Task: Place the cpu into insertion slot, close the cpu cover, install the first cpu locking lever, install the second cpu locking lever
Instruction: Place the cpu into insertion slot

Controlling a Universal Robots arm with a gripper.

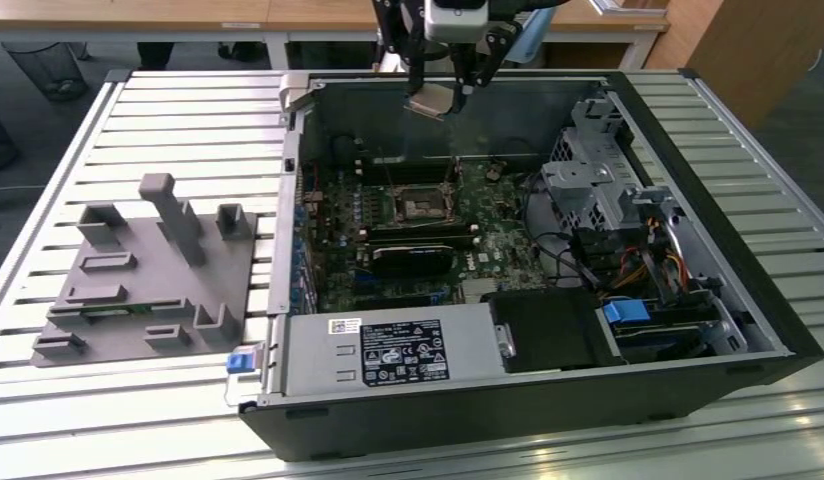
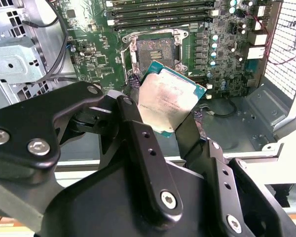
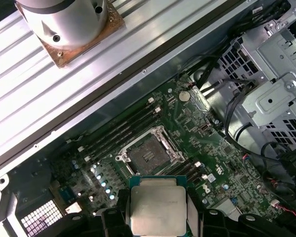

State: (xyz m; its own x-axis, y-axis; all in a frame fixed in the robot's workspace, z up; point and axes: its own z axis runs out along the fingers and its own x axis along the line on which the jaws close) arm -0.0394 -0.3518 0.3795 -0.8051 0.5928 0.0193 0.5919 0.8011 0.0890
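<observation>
A slatted metal table (image 1: 172,110) carries an open computer case (image 1: 732,250) in the exterior view, with a grey fixture (image 1: 145,270) on the exterior view's left. The gripper (image 1: 436,95) hangs over the case's far wall, clamped on the cpu (image 1: 428,104), well above the insertion slot (image 1: 422,206) in the green motherboard (image 1: 499,240). In the second wrist view, black fingers (image 2: 138,133) pinch the tilted cpu (image 2: 170,98) by two opposite edges, and the insertion slot (image 2: 154,52) lies uncovered beyond it, near the long memory slots (image 2: 160,15). In the first wrist view the cpu (image 3: 158,210) sits between the fingers, apart from the insertion slot (image 3: 149,154).
</observation>
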